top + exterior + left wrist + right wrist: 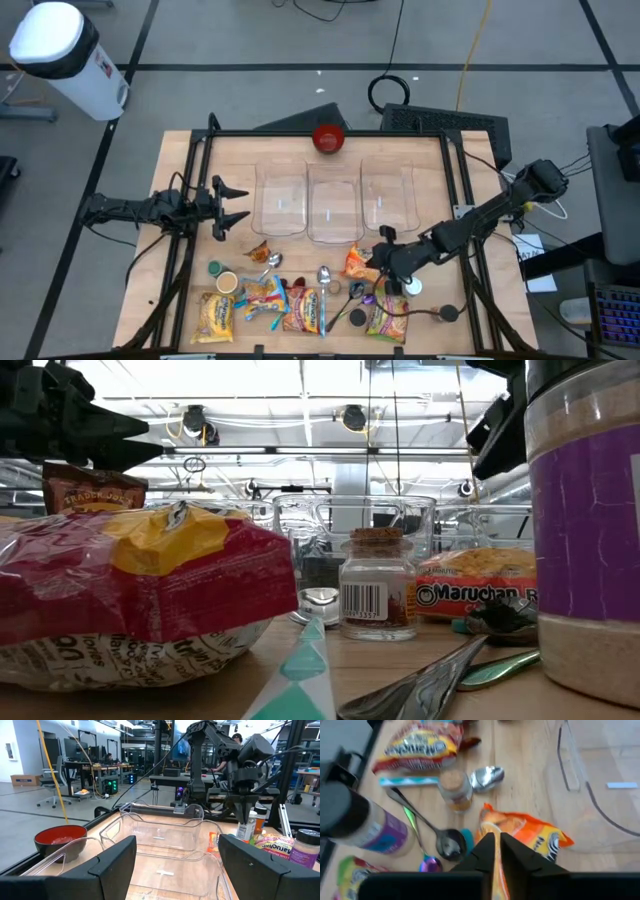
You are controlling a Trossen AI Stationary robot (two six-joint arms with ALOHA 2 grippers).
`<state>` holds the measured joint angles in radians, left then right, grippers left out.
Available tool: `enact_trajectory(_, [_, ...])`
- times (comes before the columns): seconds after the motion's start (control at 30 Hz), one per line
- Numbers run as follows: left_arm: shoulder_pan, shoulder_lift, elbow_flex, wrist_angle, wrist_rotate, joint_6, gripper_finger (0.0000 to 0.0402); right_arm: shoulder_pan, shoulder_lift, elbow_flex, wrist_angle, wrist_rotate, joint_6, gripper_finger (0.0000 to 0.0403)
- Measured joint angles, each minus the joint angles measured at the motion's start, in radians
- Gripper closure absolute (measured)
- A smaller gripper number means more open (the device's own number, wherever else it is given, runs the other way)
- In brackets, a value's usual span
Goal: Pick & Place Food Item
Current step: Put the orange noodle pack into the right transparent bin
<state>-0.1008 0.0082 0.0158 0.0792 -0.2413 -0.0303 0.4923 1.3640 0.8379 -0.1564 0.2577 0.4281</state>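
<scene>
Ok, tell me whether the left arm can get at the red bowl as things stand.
Probably yes. The left claw is open and empty, and bare table lies between it and the red bowl beyond the clear containers.

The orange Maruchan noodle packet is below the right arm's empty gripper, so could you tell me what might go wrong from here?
1. The right gripper is still empty above the orange Maruchan packet; if it grips only a thin edge, the packet may slip out when lifted.
2. The cork-topped jar and black spoon lie close by; a dragged packet could knock them.
3. The clear bins are narrow, so a dangling packet could catch a rim.
</scene>
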Motion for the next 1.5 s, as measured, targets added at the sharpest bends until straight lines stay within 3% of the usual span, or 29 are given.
enact_trajectory(0.33, [0.0, 0.0, 0.0, 0.0, 0.0, 0.0, 0.0117, 0.007, 0.102, -0.038, 0.023, -0.027, 0.001, 0.0207])
enact_trajectory(0.5, [0.0, 0.0, 0.0, 0.0, 0.0, 0.0, 0.0117, 0.007, 0.124, -0.065, 0.021, -0.026, 0.005, 0.0173])
enact_trajectory(0.67, [0.0, 0.0, 0.0, 0.0, 0.0, 0.0, 0.0117, 0.007, 0.124, -0.074, 0.024, -0.024, 0.03, 0.0209])
enact_trajectory(1.07, [0.0, 0.0, 0.0, 0.0, 0.0, 0.0, 0.0117, 0.007, 0.122, -0.074, 0.022, -0.047, 0.031, 0.0392])
enact_trajectory(1.27, [0.0, 0.0, 0.0, 0.0, 0.0, 0.0, 0.0117, 0.006, 0.079, -0.063, 0.025, -0.081, 0.027, 0.0393])
enact_trajectory(1.5, [0.0, 0.0, 0.0, 0.0, 0.0, 0.0, 0.0117, 0.007, -0.092, -0.053, 0.034, -0.079, -0.033, 0.04])
